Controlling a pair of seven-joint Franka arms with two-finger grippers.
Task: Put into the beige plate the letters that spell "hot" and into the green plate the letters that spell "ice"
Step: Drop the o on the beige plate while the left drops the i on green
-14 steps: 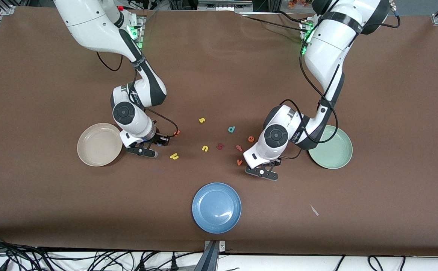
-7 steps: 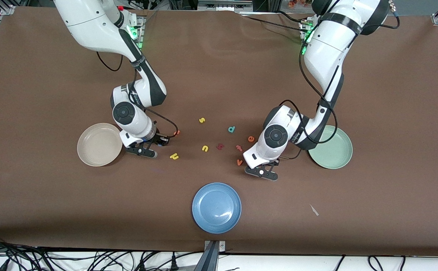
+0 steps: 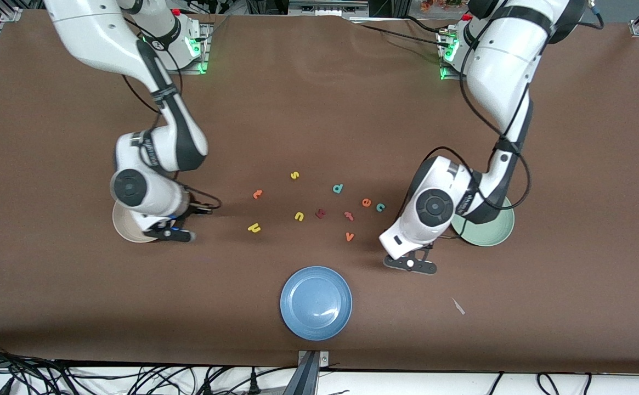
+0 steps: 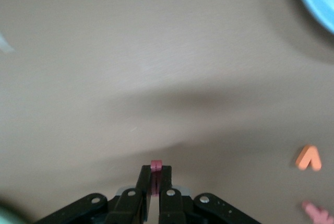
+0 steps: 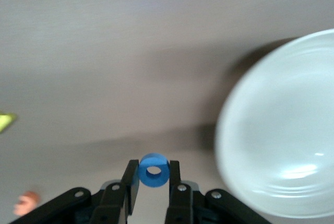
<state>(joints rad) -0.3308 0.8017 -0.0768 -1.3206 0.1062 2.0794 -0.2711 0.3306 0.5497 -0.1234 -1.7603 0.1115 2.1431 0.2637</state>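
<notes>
My right gripper (image 3: 172,230) is shut on the blue ring "o" (image 5: 154,171) and hangs just short of the rim of the beige plate (image 3: 127,227), which also shows in the right wrist view (image 5: 282,125). My left gripper (image 3: 411,262) is shut on the dark red "i" (image 4: 155,166) over bare table beside the green plate (image 3: 489,233). On the table lie the yellow "h" (image 3: 254,227), orange "t" (image 3: 257,193), orange "e" (image 3: 366,202) and teal "c" (image 3: 380,207).
A blue plate (image 3: 316,303) sits nearest the front camera. Spare letters lie mid-table: yellow "s" (image 3: 294,175), teal "d" (image 3: 338,188), small yellow letter (image 3: 299,216), dark red letter (image 3: 321,213), pinkish-red letter (image 3: 348,215), orange "v" (image 3: 349,237).
Both grippers closed on their letters and rose. The right one moved with the "o" toward the beige plate's rim; the left one carried the "i" away from the letters, uncovering the "c".
</notes>
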